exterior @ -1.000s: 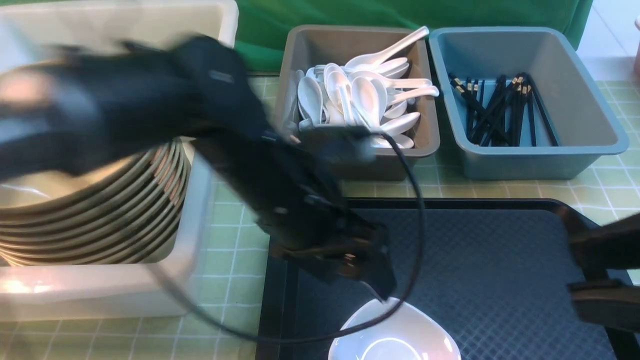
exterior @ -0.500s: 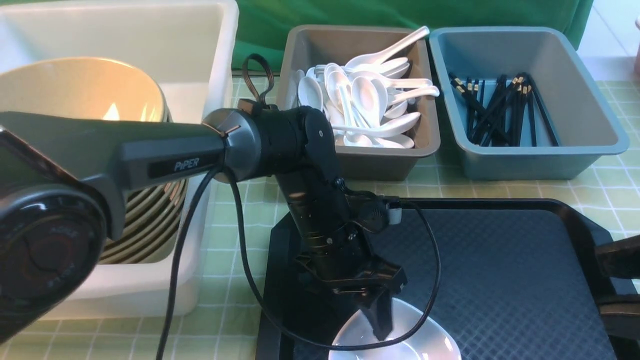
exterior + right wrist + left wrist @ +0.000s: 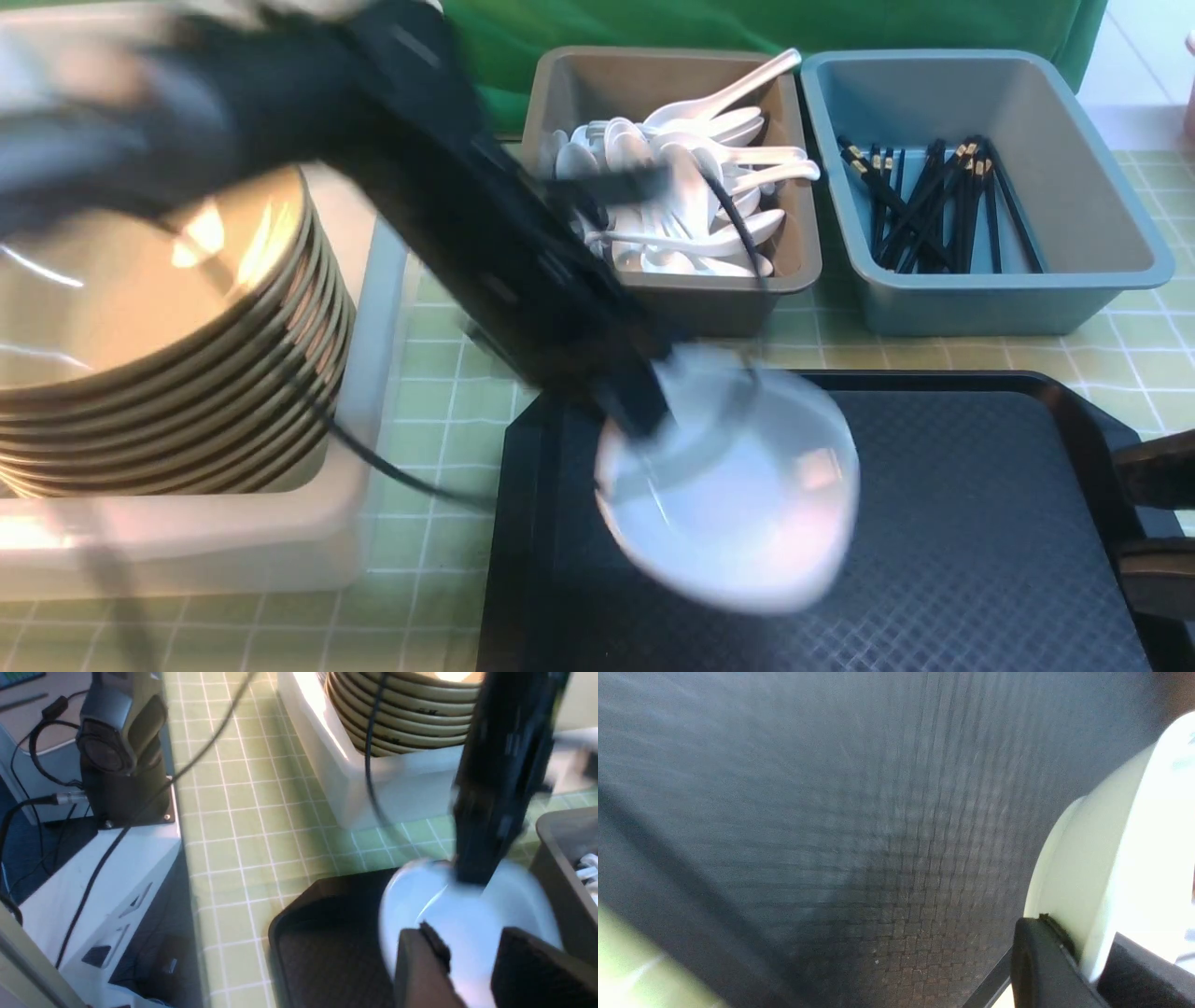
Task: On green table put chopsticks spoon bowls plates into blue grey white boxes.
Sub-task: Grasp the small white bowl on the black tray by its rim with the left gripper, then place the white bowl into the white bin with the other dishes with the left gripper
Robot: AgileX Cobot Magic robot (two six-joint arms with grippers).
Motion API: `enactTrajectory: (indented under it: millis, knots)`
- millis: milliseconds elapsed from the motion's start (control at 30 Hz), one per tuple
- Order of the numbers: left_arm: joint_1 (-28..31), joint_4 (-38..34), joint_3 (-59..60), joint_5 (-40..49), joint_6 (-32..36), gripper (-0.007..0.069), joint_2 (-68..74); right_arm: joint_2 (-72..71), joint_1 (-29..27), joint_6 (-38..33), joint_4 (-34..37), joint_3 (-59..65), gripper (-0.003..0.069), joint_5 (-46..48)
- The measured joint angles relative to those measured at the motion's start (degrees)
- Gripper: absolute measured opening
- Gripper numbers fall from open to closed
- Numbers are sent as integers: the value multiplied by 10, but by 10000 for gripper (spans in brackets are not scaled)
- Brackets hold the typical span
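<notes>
Fingers [image 3: 1041,966] of my left gripper [image 3: 1085,970] pinch the edge of the white plate [image 3: 747,523], one on each face of its rim. I see the plate tilted and lifted over the black tray [image 3: 934,541], toward the tray's left part, its hollow turned to my front camera. The left arm [image 3: 504,271] is badly smeared there, so I would only say the plate seems raised clear of the tray; the left wrist camera shows the grip better.

My right gripper [image 3: 1153,527] is spread, its two fingers apart at the tray's right edge.

Left of the tray stands the large cream-white box [image 3: 187,541], with a nested stack of tan bowls [image 3: 187,401] leaning inside it. Just beyond the tray's far edge I have the grey-brown box [image 3: 691,303], heaped with white spoons [image 3: 691,187], some handles poking past its rim. Next to that, beyond the tray's far edge and farther right, is the blue box [image 3: 990,308], where black chopsticks [image 3: 971,201] with gold bands lie crossed over one another. Green table [image 3: 439,467] with white grid lines shows between the tray and the cream-white box, and green cloth [image 3: 934,23] hangs behind the smaller boxes.
</notes>
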Motion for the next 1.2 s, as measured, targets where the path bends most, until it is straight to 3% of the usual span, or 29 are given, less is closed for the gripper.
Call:
enactTrajectory:
  millis: [100, 200, 400, 533, 733, 867, 1200]
  knots:
    - [83, -1, 0, 7, -6, 15, -83, 2, 0, 0, 17, 0, 236, -23]
    - [205, -1, 0, 11, -10, 15, -169, 13, 0, -3, 43, 0, 236, -59]
    - [514, 16, 13, 19, -14, 15, -287, 55, 0, -55, 93, 0, 236, -82]
    - [605, 27, 17, 13, -40, 15, -310, 68, 0, -74, 127, 0, 226, -76]
    - [653, 36, 18, -31, -117, 15, -296, 71, 0, -91, 132, 0, 139, -58]
    - [693, 71, 18, -70, -198, 15, -278, 71, 0, -94, 132, 0, 36, -55]
    - [717, 164, 18, -70, -255, 15, -244, 71, 0, -96, 132, 0, 24, -68]
